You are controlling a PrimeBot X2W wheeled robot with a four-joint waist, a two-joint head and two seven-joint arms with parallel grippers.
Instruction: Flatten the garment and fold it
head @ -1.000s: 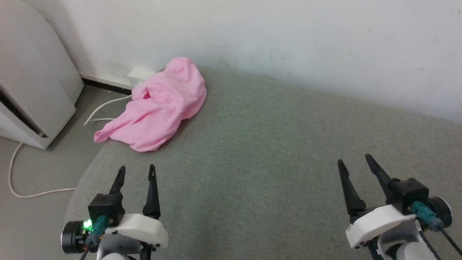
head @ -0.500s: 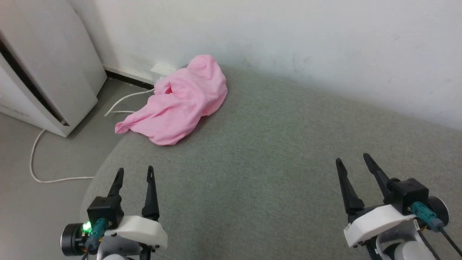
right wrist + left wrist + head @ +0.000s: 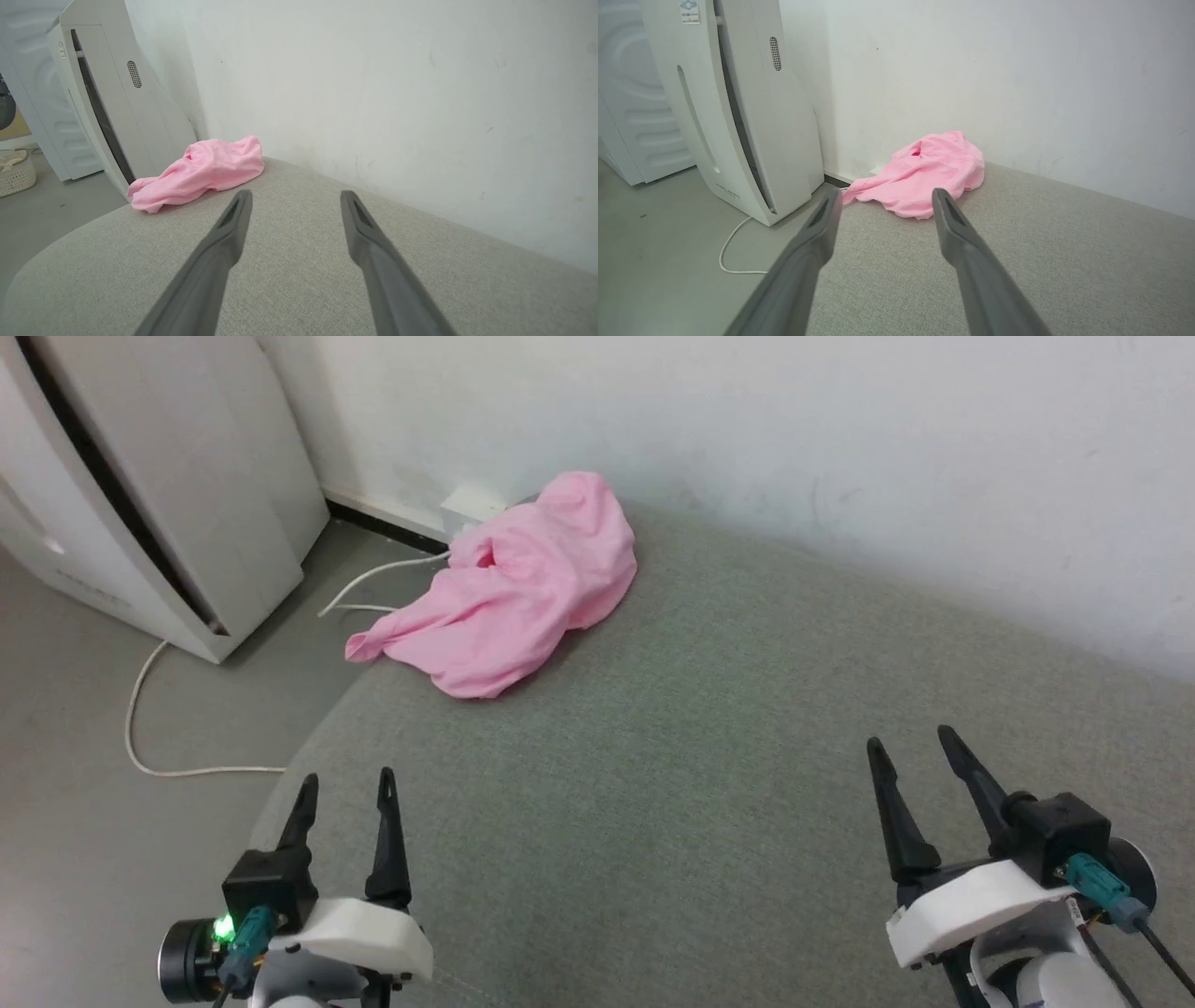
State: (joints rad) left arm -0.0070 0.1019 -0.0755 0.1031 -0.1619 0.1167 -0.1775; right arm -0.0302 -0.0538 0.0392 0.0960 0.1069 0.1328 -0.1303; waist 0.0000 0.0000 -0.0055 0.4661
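Note:
The light pink garment [image 3: 523, 593] lies crumpled in a heap at the far left corner of the grey-green cushioned surface [image 3: 709, 756], against the wall, one end drooping over the edge. It also appears in the left wrist view as the garment [image 3: 924, 175] and in the right wrist view as the garment [image 3: 201, 170]. My left gripper [image 3: 345, 784] is open at the near left edge of the surface, well short of the cloth. My right gripper [image 3: 910, 742] is open at the near right, far from it. Both hold nothing.
A tall white appliance [image 3: 159, 495] stands on the floor to the left, with a white cable [image 3: 177, 747] trailing across the grey floor. A white wall [image 3: 794, 448] borders the surface at the back. A pale basket [image 3: 16, 170] sits at far left on the floor.
The whole head view has shifted, so the camera turned left; the garment and appliance now sit further right in the picture. Both grippers keep the same open pose.

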